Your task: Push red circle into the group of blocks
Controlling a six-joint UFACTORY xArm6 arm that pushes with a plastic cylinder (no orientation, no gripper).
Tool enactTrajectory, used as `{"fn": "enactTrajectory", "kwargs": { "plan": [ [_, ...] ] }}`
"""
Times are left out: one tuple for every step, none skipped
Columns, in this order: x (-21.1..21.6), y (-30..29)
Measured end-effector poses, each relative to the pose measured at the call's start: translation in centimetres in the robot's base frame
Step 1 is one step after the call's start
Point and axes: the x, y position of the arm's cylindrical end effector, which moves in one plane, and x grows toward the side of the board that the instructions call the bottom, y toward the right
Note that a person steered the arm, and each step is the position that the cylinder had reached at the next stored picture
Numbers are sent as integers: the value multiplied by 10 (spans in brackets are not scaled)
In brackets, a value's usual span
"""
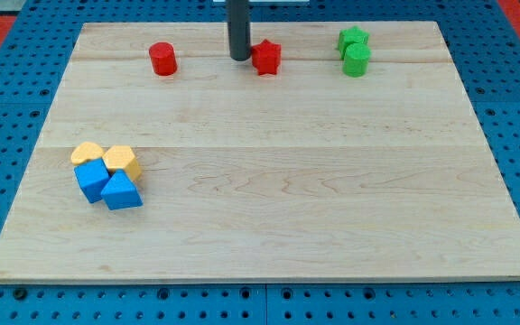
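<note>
Red circular block [162, 59] stood near the top left of the pale wooden board [269, 181], well apart from the yellow-and-blue cluster [107, 174] at lower left. Dark rod's tip [240, 58], fingerless, rested just left of the red star-shaped block [266, 57].

Light: bright and even over the board [269, 199], seemingly from overhead.
Shadows: short and soft, close under each block; a faint one beneath the blue blocks [108, 185], far down and to the view's left of my tip [240, 59].
Glare: mild sheen on the rod above my tip.
Focus: sharp throughout, wood grain clear.
Edges: board sides lean inward toward the view's top.
</note>
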Motion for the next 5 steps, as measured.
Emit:
{"fn": "enactTrajectory", "kwargs": {
  "plan": [
    [8,29],
    [10,57],
    [10,91],
    [12,64],
    [31,12]
  ]
}}
